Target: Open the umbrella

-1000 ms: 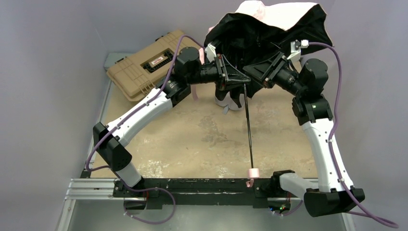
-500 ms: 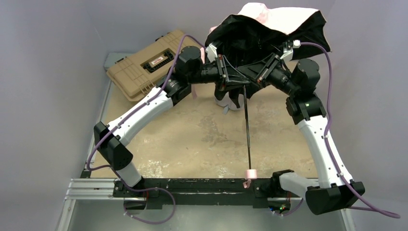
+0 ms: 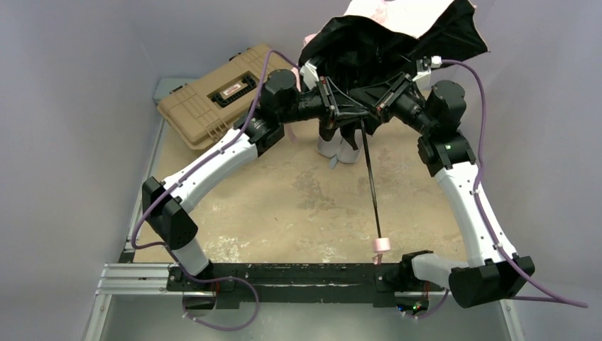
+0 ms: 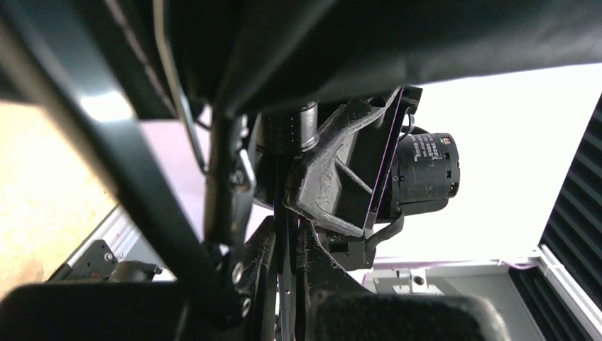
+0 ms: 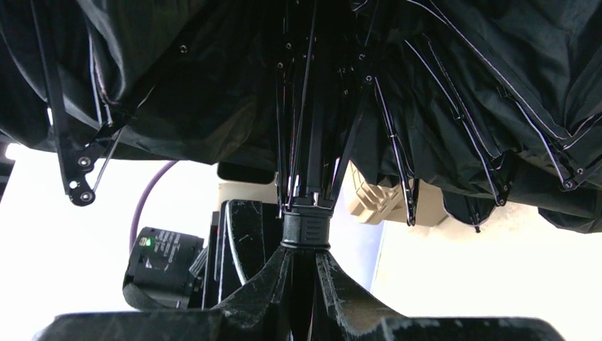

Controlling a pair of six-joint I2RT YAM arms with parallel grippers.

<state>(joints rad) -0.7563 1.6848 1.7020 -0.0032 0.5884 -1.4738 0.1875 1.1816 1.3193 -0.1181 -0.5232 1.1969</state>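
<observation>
Umbrella (image 3: pixel 383 46) hangs half-spread over the far side of the table (image 3: pixel 284 206); we see its black lining bunched above both arms, with pale pink showing on top. To its left, a tan toolbox (image 3: pixel 213 92) lies at the far left corner. Our left pincer (image 4: pixel 285 224) is pressed together on the thin black shaft (image 3: pixel 371 185) just beneath the runner collar (image 5: pixel 306 229), with the canopy right above it. Our right pincer (image 5: pixel 306 245) meets the umbrella from the other side, closing on the shaft just beneath that collar where the ribs gather. From the two pincers the shaft slants down toward the near edge and ends in the small pink handle (image 3: pixel 382 246), near the right arm's base.
</observation>
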